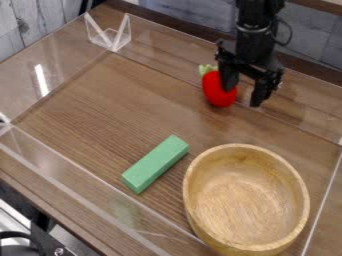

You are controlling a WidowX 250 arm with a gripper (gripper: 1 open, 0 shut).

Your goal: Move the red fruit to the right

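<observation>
The red fruit [217, 88] lies on the wooden table top at the back right, with its green leafy top [207, 71] pointing up and left. My gripper [246, 93] points straight down just to the right of it. Its two dark fingers [262, 92] stand spread apart, so it is open. The left finger is against or just in front of the fruit's right side. Nothing is held between the fingers.
A green rectangular block [156, 164] lies near the middle front. At the front right stands a large wooden bowl [201, 197]. Clear acrylic walls [40, 75] ring the table, and a small clear stand [108, 33] sits at the back left.
</observation>
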